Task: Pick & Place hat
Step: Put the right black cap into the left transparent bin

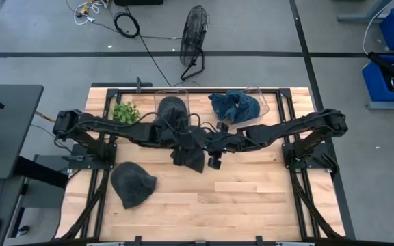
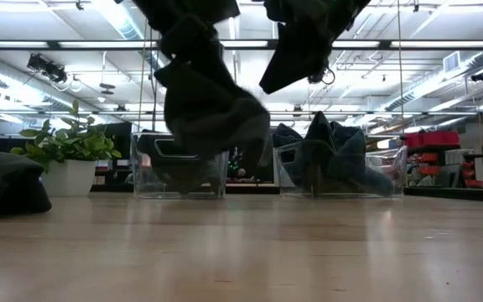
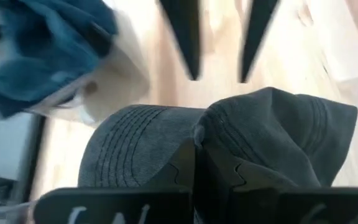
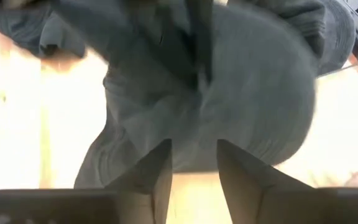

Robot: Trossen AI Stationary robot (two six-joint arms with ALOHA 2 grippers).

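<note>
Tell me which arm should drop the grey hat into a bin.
Left. The left gripper is clamped on the grey hat, lifted beside the clear bin; the right gripper is open, holding nothing.

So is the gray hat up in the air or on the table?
Up in the air. The left pincer grips the gray hat, which hangs clear above the table.

Matt, seemingly cloth hat [image 3: 229, 143]; wood table [image 1: 252, 198]
</note>
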